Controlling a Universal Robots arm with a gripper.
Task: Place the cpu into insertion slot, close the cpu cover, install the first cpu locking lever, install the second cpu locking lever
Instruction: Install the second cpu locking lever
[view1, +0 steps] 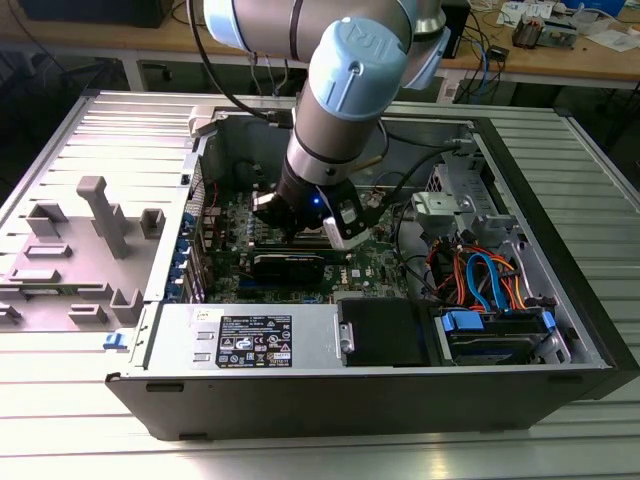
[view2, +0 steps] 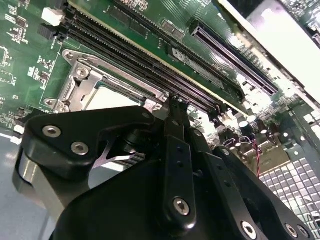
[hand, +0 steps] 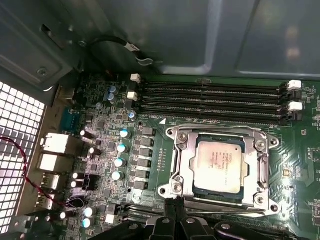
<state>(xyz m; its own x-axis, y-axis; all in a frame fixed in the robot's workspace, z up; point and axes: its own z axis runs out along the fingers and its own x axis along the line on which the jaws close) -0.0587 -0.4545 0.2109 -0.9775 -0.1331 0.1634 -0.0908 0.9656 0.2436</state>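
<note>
The cpu (hand: 221, 162), a silvery square chip, lies in its socket on the green motherboard (hand: 160, 150). The cpu cover (hand: 183, 161), a metal frame, lies flat around it. In the first wrist view my gripper (hand: 175, 206) is shut, its black tips together at the socket's edge beside a thin lever rod (hand: 225, 204). Whether the tips touch the rod I cannot tell. In the second wrist view the gripper (view2: 177, 104) points at the socket, where a pale patch of the cpu (view2: 112, 97) shows. In the exterior view the gripper (view1: 298, 232) hangs low over the board inside the open case.
Black memory slots (hand: 215, 100) run along one side of the socket. Capacitors (hand: 120, 147) and rear ports (hand: 52, 150) stand beside it. In the case, a power supply (view1: 250, 340) sits in front and a drive bay with coloured cables (view1: 480, 280) at the exterior view's right. A grey fixture (view1: 100, 215) stands outside.
</note>
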